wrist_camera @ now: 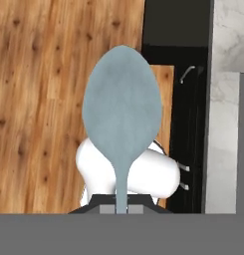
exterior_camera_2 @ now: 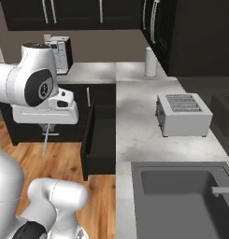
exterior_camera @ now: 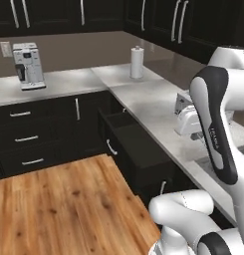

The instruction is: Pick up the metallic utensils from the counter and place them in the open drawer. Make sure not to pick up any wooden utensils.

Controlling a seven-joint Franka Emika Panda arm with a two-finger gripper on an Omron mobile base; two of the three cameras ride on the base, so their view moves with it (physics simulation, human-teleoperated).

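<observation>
Grey countertop (exterior_camera_2: 134, 126) bears toaster (exterior_camera_2: 183, 114), coffee machine (exterior_camera: 28, 65).

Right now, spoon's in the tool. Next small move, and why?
Probably carry it right toward the open drawer. The tool is shut on the spoon, which hangs over wood floor, left of the drawer, so releasing here would miss it.

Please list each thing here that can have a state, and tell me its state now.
spoon: held by its handle in the gripper, above the wooden floor.
gripper: shut on the spoon.
drawer: pulled open, nothing seen inside.
stacked drawers: closed.
sink: looks dry, nothing in it.
toaster: slots without bread.
</observation>
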